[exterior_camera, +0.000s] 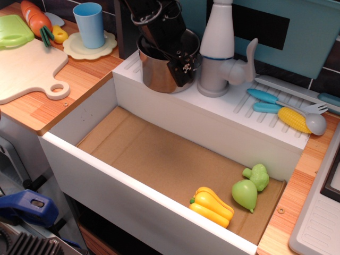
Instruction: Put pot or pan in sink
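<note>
A shiny silver pot (pixel 159 71), a black hand (pixel 183 74), a white sink (pixel 90 114) floored in brown, a yellow pepper (pixel 211 206) and a light-blue cup (pixel 89 24) are seen.

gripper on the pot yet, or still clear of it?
Cannot tell. In the only view the gripper overlaps the pot rim, but neither contact nor a gap shows plainly.

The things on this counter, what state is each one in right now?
Pot: upright on the white ledge, not in the sink.
Gripper: down at the pot's right rim; open.
Sink: no pot inside; holds a yellow pepper, a green pear and broccoli.
Blue cup: upright on a pale saucer.
Corn: lying on the drainer.
</note>
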You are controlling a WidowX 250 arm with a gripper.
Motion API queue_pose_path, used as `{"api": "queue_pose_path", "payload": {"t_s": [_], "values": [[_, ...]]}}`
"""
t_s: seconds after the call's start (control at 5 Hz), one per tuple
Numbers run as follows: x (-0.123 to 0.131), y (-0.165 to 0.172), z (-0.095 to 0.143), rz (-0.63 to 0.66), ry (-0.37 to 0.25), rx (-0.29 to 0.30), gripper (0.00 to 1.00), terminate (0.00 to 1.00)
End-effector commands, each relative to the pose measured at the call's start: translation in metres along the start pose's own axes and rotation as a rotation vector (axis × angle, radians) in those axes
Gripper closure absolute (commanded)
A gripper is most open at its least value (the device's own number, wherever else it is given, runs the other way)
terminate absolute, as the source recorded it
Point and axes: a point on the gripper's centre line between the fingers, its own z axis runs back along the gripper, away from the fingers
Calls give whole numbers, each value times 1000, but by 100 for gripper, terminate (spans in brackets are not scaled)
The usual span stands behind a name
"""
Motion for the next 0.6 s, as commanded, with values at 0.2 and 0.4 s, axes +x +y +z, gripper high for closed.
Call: {"api": "queue_pose_path", "payload": {"t_s": [0.2,0.4], "values": [[0,11,-4,12,-40,-12,0,0],[3,16,-1,7,-22,-4,100,0]]}}
